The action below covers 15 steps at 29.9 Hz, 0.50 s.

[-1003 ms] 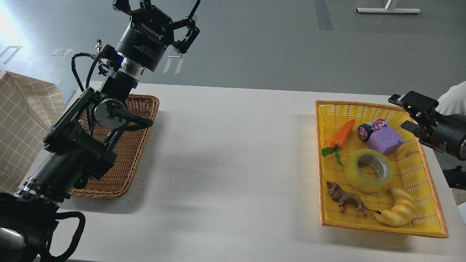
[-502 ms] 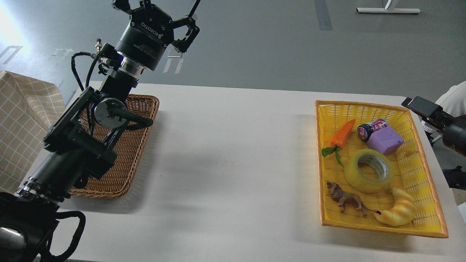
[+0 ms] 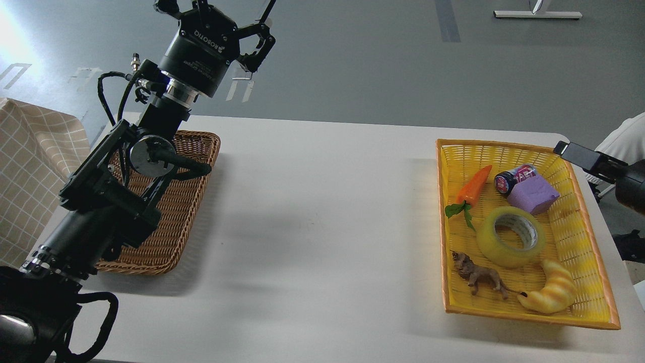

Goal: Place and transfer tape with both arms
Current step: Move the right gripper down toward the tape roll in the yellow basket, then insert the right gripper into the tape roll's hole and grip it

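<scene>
The tape (image 3: 511, 237), a translucent yellow roll with a grey-white core, lies flat in the middle of the yellow basket (image 3: 504, 145) at the right of the table. My left gripper (image 3: 221, 17) is raised high above the far left of the table, open and empty, far from the tape. My right gripper (image 3: 579, 155) comes in at the right edge, just beyond the yellow basket's far right corner, above and to the right of the tape. Only one black finger of it shows clearly.
The yellow basket also holds a toy carrot (image 3: 473, 186), a dark jar (image 3: 514, 179), a purple block (image 3: 534, 194), a toy lion (image 3: 478, 275) and a yellow croissant toy (image 3: 552, 292). A brown wicker basket (image 3: 171, 227) sits at left under my left arm. Checked cloth (image 3: 30, 171) is at far left.
My right gripper has drawn back to the right, off the basket's corner, and turned so that its two fingers no longer show apart. My left arm has hardly moved.
</scene>
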Each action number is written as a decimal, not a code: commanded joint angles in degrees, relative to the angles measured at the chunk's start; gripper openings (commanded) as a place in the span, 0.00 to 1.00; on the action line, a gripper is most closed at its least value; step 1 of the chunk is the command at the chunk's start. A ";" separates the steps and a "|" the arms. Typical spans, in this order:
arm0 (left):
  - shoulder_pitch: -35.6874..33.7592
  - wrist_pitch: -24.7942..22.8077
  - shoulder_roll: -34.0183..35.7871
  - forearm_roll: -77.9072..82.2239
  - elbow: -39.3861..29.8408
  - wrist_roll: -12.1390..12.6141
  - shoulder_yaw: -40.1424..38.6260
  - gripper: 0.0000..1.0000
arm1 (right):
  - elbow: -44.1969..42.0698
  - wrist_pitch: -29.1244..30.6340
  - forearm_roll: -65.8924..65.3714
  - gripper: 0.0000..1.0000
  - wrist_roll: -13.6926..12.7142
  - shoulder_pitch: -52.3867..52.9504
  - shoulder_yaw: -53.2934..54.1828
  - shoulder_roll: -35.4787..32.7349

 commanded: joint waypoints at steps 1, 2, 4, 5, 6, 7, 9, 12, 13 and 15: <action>-0.01 0.00 -0.09 0.01 -0.02 0.04 0.00 0.98 | 0.36 -0.01 0.00 1.00 0.54 0.24 -2.52 -3.48; -0.01 0.00 -0.09 0.01 -0.02 -0.05 0.00 0.98 | 0.28 -0.01 -0.18 1.00 0.98 0.33 -3.22 -4.10; -0.01 0.00 -0.09 0.01 -0.02 -0.05 0.00 0.98 | 0.28 -0.01 -0.18 1.00 1.24 0.24 -3.57 -4.54; -0.01 0.00 -0.09 0.01 -0.02 0.04 0.00 0.98 | 0.28 -0.01 -0.27 1.00 1.33 0.07 -3.75 -4.98; -0.01 0.00 -0.09 0.01 -0.02 -0.05 0.00 0.98 | 0.28 -0.01 -0.27 1.00 1.33 -0.02 -3.75 -5.24; -0.01 0.00 -0.09 0.01 -0.02 0.04 0.00 0.98 | 0.45 -0.01 -0.35 1.00 1.33 -0.37 -3.84 -5.77; -0.09 0.00 -0.18 0.01 -0.02 -0.05 -0.09 0.98 | 0.98 -0.01 -0.44 0.99 1.33 -0.90 -3.93 -6.47; -0.01 0.00 -0.18 0.01 -0.02 0.04 -0.09 0.98 | 1.42 -0.01 -2.54 0.99 1.33 -0.82 -6.21 -8.58; -0.01 0.00 -0.18 0.01 -0.02 0.04 -0.09 0.98 | 1.51 -0.01 -3.77 0.99 1.33 -0.47 -7.61 -9.63; 0.08 0.00 -0.18 0.01 -0.02 -0.05 -0.09 0.98 | 1.51 -0.01 -4.48 0.99 1.33 -0.29 -9.37 -10.08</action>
